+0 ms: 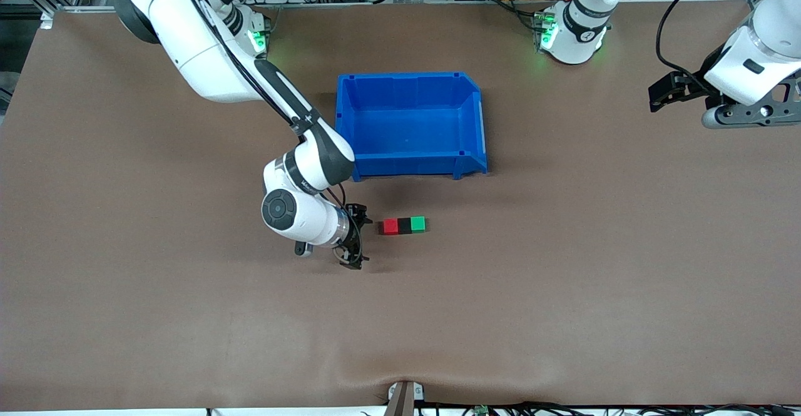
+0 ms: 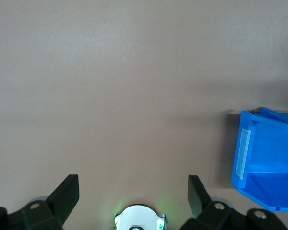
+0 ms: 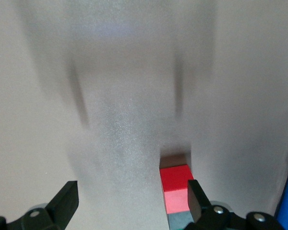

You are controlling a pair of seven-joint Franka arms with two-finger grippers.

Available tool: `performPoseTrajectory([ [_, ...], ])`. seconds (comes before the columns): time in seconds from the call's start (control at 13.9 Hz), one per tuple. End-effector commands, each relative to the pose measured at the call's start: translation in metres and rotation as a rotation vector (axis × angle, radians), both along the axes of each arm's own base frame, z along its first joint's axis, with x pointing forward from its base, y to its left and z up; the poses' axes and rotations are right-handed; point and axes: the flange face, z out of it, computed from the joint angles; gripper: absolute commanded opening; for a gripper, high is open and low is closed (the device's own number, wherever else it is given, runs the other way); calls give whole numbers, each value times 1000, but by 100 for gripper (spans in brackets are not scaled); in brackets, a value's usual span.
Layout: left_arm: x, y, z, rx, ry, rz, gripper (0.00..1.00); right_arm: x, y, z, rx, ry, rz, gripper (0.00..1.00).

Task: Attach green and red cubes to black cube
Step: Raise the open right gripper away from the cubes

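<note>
The red cube (image 1: 390,226), black cube (image 1: 405,225) and green cube (image 1: 418,224) lie touching in one row on the table, black in the middle, nearer to the front camera than the blue bin. My right gripper (image 1: 361,241) hangs low beside the red end of the row, open and holding nothing. In the right wrist view the red cube (image 3: 175,184) sits just inside one fingertip (image 3: 198,197), with the black cube (image 3: 180,220) next to it; the right gripper (image 3: 132,199) is otherwise over bare table. My left gripper (image 1: 664,94) waits open, raised at the left arm's end of the table, and its left wrist view (image 2: 133,190) shows nothing between the fingers.
The blue bin (image 1: 407,77) stands with nothing in it, between the cubes and the robots' bases. Its corner shows in the left wrist view (image 2: 264,158). A small bracket (image 1: 405,396) sits at the table's front edge.
</note>
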Motion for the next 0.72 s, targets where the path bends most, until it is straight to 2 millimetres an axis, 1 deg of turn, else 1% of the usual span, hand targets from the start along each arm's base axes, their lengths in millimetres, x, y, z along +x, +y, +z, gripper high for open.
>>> performPoseTrajectory([
  [0.0, -8, 1, 2, -20, -12, -2, 100, 3, -5, 12, 10, 1, 10, 100],
  [0.14, -7, 1, 1, -20, -11, -2, 100, 4, -7, 14, 10, -5, 13, 100],
  [0.29, -8, 1, 3, -21, -14, -2, 100, 9, -15, 15, 18, -25, 57, 100],
  [0.65, -6, 0, 0, -21, -9, -3, 100, 8, -17, 14, 10, -14, 73, 100],
])
